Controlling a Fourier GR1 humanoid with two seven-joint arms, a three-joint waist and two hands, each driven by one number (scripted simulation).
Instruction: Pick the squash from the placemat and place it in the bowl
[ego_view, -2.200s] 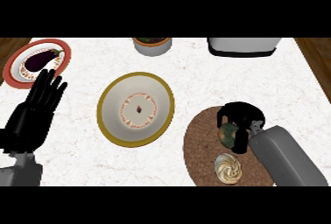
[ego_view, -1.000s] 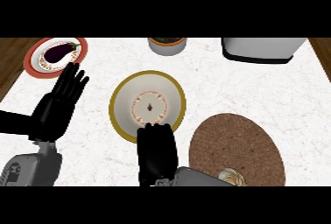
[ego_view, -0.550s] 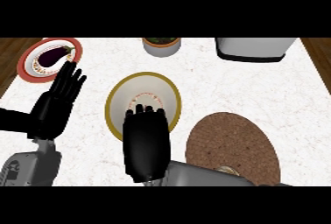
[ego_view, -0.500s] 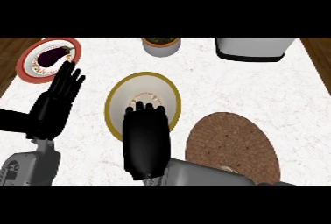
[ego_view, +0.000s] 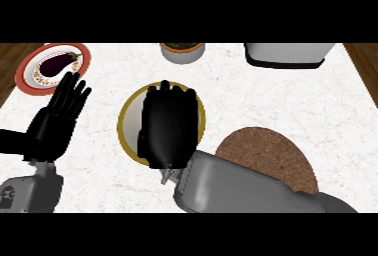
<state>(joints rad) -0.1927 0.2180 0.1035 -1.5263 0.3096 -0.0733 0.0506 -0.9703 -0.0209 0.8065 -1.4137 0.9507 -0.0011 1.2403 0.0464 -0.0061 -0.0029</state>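
Right hand (ego_view: 171, 125) palm down, fingers curled down, over the gold-rimmed round bowl (ego_view: 128, 108) on pale marbled counter (ego_view: 244, 95) — squash hidden, whereabouts impossible to tell. Brown woven oval placemat (ego_view: 269, 152) just right of it. Left hand (ego_view: 56, 120) resting open, fingers up, near the red-rimmed plate (ego_view: 28, 64) bearing a glossy eggplant (ego_view: 57, 62)
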